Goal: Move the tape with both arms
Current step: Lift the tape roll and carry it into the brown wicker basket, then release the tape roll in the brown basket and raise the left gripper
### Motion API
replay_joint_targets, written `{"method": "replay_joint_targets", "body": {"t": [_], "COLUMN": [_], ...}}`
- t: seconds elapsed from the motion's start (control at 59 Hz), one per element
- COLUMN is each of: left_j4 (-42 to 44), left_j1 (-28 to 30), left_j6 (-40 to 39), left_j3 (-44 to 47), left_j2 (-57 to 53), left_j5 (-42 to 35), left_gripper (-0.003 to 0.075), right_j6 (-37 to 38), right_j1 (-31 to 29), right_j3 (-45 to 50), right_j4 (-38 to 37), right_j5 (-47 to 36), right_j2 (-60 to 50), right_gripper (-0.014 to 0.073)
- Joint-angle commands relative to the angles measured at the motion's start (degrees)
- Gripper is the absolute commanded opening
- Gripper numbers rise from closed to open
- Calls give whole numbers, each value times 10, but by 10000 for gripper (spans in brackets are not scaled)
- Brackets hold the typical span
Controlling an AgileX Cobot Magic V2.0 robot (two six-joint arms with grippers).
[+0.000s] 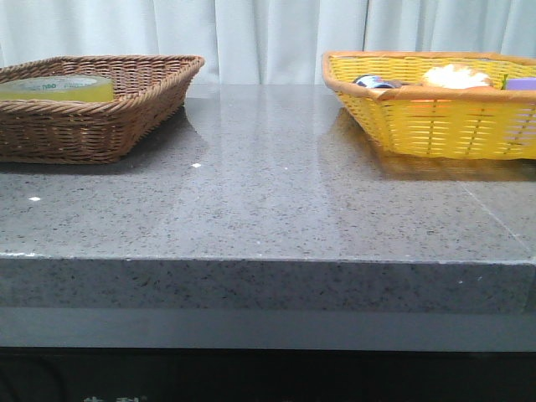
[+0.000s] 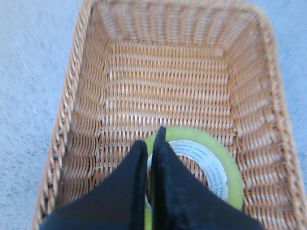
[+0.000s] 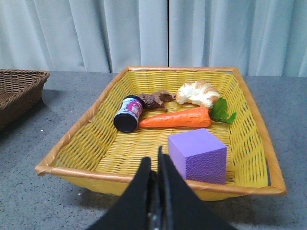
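Wide roll of translucent yellow packing tape with white printed core [image 2: 201, 165] lies flat on the floor of the brown woven wicker basket [image 2: 72, 120], which sits at the far left corner of the grey speckled stone counter [image 1: 268, 209]; in the front view the roll [image 1: 57, 87] shows just above the basket [image 1: 100, 126] rim. Left black angular-fingered gripper [image 2: 151, 143] hangs over this basket, fingers pressed together with only a thin slit between them, nothing held; tips show over the far edge of the roll. They do not touch it. Right black gripper [image 3: 154, 165] likewise closed on nothing, facing the yellow woven basket [image 3: 96, 120] at the far right corner of the counter. That basket holds a small dark cylindrical jar [image 3: 128, 114], an orange plastic carrot [image 3: 175, 118], a purple foam cube [image 3: 197, 155], a pale bread-like piece [image 3: 197, 92] and a brown lump [image 3: 156, 99]. No arm appears in the front view. Judgement: task is at its end. Roll already gripped, handed over and released in the wicker basket. Remaining: only to draw the arms back.
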Motion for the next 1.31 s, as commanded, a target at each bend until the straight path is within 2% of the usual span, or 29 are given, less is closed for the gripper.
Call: {"method": "replay_joint_targets", "body": {"t": [0.0, 0.237, 0.39, 0.594, 0.831, 1.069, 1.289], "left_j4": [-6, -6, -6, -6, -6, -6, -6], "left_j1": [0, 0, 0, 0, 0, 0, 0], "left_j6": [4, 4, 4, 4, 4, 4, 4], "left_j3": [8, 173, 285, 411, 516, 589, 601], "left_j2": [-53, -196, -301, -450, -640, -779, -822], "left_j5": [-53, -168, -206, -211, -202, -177, -177], "left_gripper": [-20, -20, -20, -20, -20, -20, -20], "right_j6": [-4, -4, -4, -4, -4, -4, -4], "right_j1": [-4, -4, -4, -4, -4, -4, -4], "right_j3": [-14, -14, -14, -14, -14, -14, -14], "right_j4": [0, 0, 0, 0, 0, 0, 0], "right_j5": [-50, -50, -49, -49, -49, -49, -49], "right_j2": [1, 1, 1, 1, 1, 1, 1], "right_gripper": [-70, -70, -70, -70, -70, -70, -70]}}
